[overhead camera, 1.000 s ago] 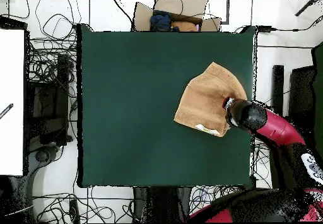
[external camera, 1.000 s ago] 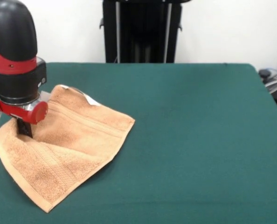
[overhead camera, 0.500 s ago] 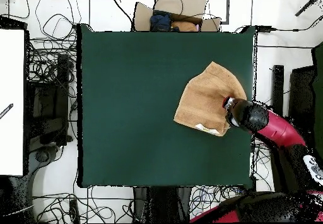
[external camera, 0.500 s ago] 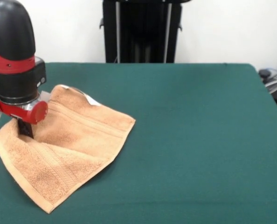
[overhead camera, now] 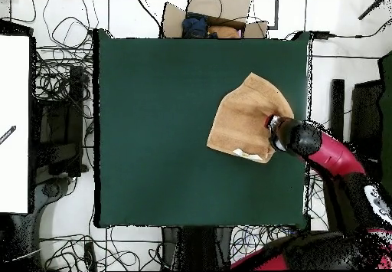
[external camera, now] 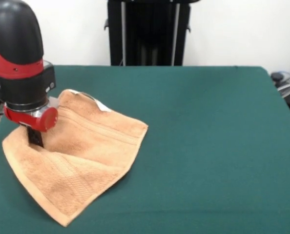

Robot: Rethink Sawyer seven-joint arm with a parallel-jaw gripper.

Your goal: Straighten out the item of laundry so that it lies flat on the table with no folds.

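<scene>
I am dragging the small peach-orange terry cloth towel (external camera: 79, 153) inward from the edge of the broad dark green felt-topped surface (external camera: 208, 146), my black tool (external camera: 35, 137) pressed down into the cloth near its left side under the red-and-black wrist. Its tips are sinking into a dip in the terry, and the towel is travelling with them, so I judge it to be pinching the fabric, though the closed tips themselves are hidden from the front. Compared with half a second ago, the whole towel is sitting a little farther right in the front view: its left corner is coming in off the surface's edge, and its right corner is reaching further across the green. In the overhead view the same shift is showing, the towel (overhead camera: 243, 119) lying nearer the middle and the tool (overhead camera: 271, 123) at its side closest to my arm.

The cloth is not yet flat. It is rising in a ridge around the tool, and the back edge with the small white tag (external camera: 102, 105) is curling up. Moving right, the towel's right-hand part is lying smoother, with its woven border band showing. Beyond it the surface is bare. My reading: the drag is pulling the towel onto open ground, but the bunching at the grip is remaining to be spread.
</scene>
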